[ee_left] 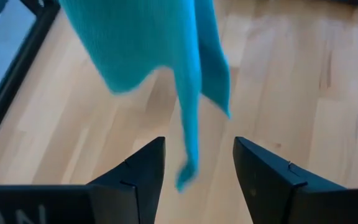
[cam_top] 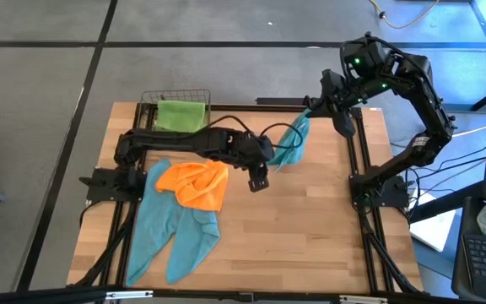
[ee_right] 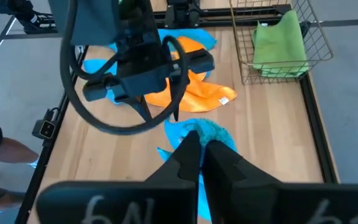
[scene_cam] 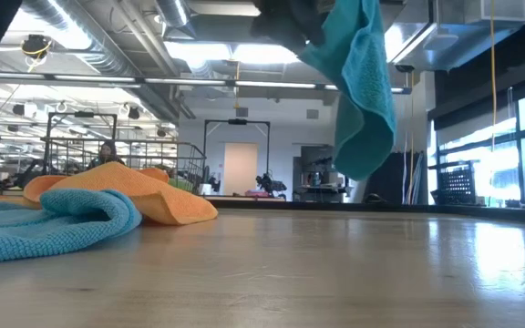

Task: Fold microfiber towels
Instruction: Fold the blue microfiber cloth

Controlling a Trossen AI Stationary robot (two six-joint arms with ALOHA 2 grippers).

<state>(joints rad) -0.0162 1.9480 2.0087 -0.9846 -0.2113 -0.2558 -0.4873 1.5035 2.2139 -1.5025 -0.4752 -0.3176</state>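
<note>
Jaws of the left gripper (ee_left: 196, 177) partly open, nothing between the pads yet, only the thin low tip of the hanging teal towel (ee_left: 166, 56) dangling down into the gap. Jaws of the right gripper (ee_right: 199, 144) pinched tight on the top of that same towel, up high near the far right corner of the table (cam_top: 310, 228). Long way of the towel straight up and down, top in the right jaws, loose bottom corner by the left jaws. Left arm nearer to that loose corner, so probably the one to catch it. Bottom tip clear of the wood in the low view, not touching.

Plenty of bare wood under the hanging towel and toward the right side. Orange towel (cam_top: 196, 183) and more teal towels (cam_top: 174, 230) heaped on the left side, well apart from the jaws. Lime green towel (cam_top: 180, 116) in the wire basket (cam_top: 175, 95) at the far edge, also out of the way.
</note>
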